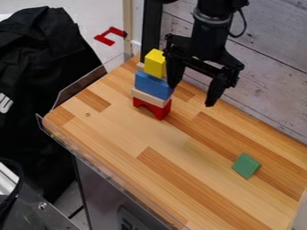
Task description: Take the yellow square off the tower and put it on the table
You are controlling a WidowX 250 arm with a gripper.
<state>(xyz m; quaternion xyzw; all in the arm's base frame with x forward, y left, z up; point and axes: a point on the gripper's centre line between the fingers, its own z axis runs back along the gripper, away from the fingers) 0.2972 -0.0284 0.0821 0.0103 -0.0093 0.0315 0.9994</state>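
The yellow square block (155, 63) sits on top of a tower at the back left of the wooden table (132, 139). Beneath it are a blue block (153, 85), a plain wood block (150, 98) and a red arch (151, 108) at the bottom; part of another plain wood piece shows behind the yellow one. My gripper (192, 95) hangs just right of the tower, open, its fingers wide apart with nothing between them. Its left finger overlaps the right edge of the yellow and blue blocks in view; I cannot tell if they touch.
A green block (246, 165) lies on the table at the right. A clear plastic edge (108, 173) runs along the table's front left side. The whitewashed plank wall (269, 67) rises behind the table, close to the gripper.
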